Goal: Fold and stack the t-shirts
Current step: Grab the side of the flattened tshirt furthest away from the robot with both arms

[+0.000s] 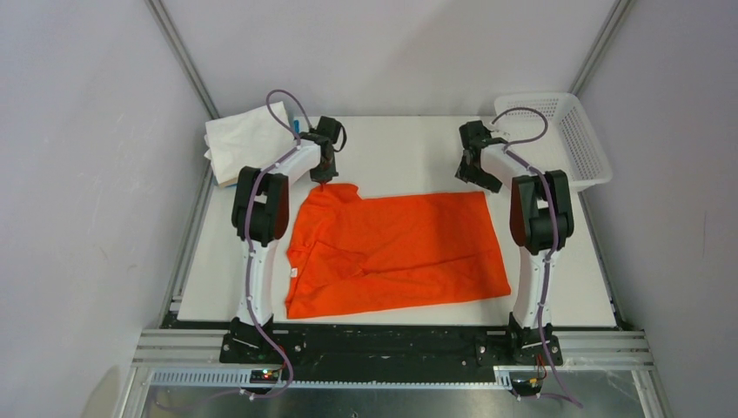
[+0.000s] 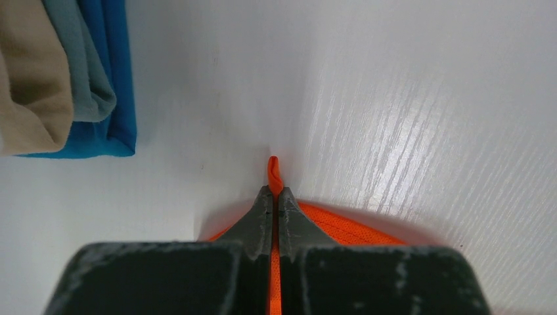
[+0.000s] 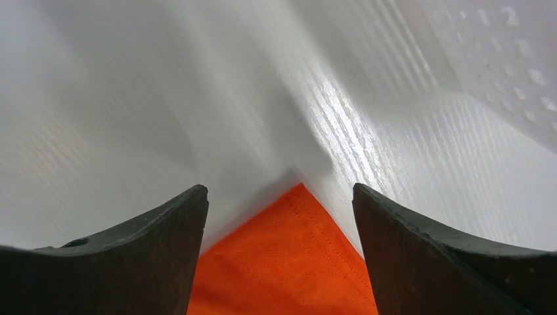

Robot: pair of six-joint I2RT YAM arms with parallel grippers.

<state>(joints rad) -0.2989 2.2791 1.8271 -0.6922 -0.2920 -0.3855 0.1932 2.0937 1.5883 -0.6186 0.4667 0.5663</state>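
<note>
- My left gripper has its fingers pressed together on a thin fold of the orange t-shirt, at the garment's far left corner. A small twist of cloth pokes out past the tips.
- My right gripper has its fingers spread, one on each side of the shirt's far right corner, with nothing pinched.
- The shirt lies spread across the middle of the worktop, reaching toward the near edge, and is wrinkled at its left end.
- The pile of folded shirts sits at the far left corner (white on top, beige and blue beneath). A white mesh basket stands at the far right corner.
- I judge the cloth light, thin and limp, so it will sag and drag rather than hold its shape.
- The right corner wants a pinch close to its edge, matching the left, so that both far corners lift evenly.
</note>
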